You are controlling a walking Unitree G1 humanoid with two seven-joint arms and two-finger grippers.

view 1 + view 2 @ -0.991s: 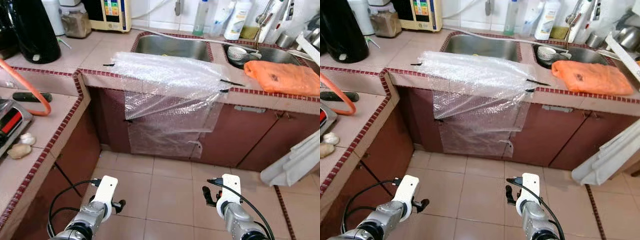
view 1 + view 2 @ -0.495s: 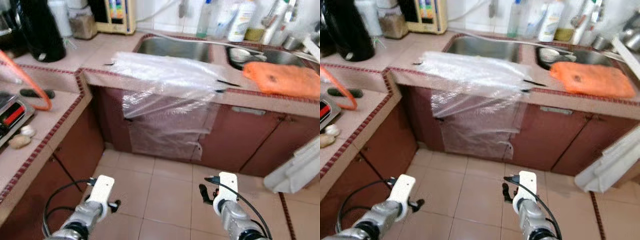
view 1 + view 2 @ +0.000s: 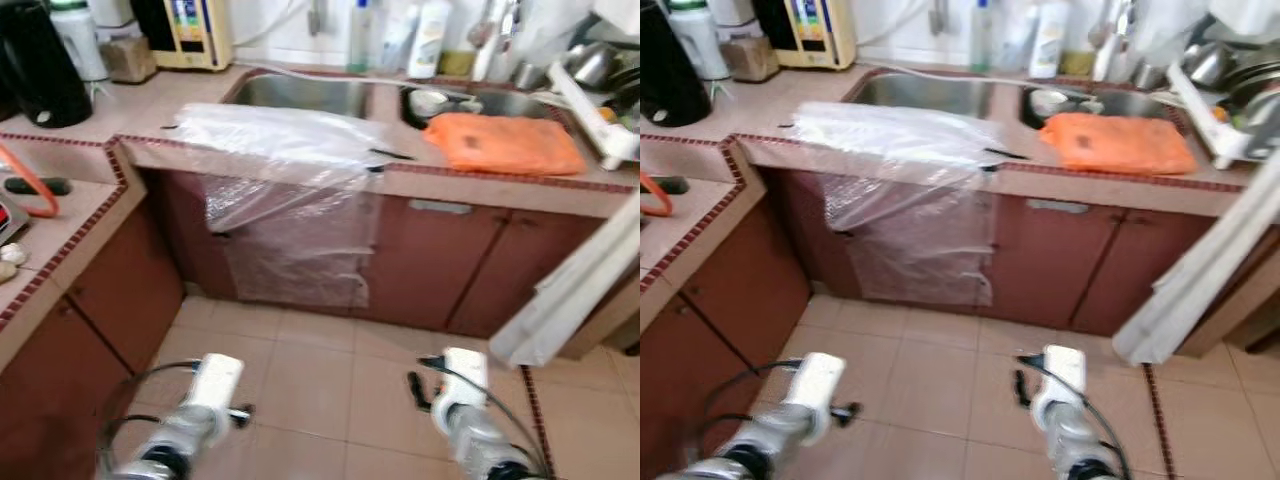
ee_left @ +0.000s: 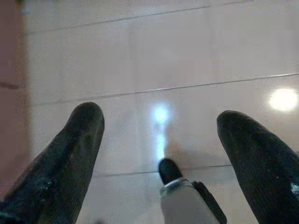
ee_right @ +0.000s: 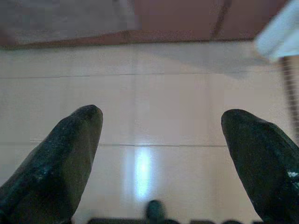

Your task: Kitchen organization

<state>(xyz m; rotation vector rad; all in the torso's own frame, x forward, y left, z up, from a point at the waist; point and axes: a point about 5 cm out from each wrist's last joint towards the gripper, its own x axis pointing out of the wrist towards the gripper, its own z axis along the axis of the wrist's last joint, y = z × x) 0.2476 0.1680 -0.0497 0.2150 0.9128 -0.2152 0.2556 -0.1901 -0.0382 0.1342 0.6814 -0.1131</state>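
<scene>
Two grippers hang low over a tiled kitchen floor (image 3: 330, 360), both with fingers spread wide and nothing between them: the left gripper (image 4: 159, 140) and the right gripper (image 5: 159, 140) each frame bare pale tile in their wrist views. From the head camera, the left arm (image 3: 195, 420) and right arm (image 3: 462, 425) sit at the lower edge of the scene, well apart from each other and from the cabinets. Beyond them runs a strip of floor up to the brown cabinet doors (image 3: 450, 265). A sheet of clear bubble wrap (image 3: 285, 190) drapes from the red-trimmed counter edge (image 3: 480, 180) down over the cabinet front below the sink (image 3: 300, 92). An orange cloth (image 3: 500, 145) lies on the counter by the second basin. To the robot's left a side counter (image 3: 60, 250) juts forward, narrowing the floor; to its right a white curtain hangs into the aisle. Bottles (image 3: 420, 40) stand behind the sink, slightly blurred.
</scene>
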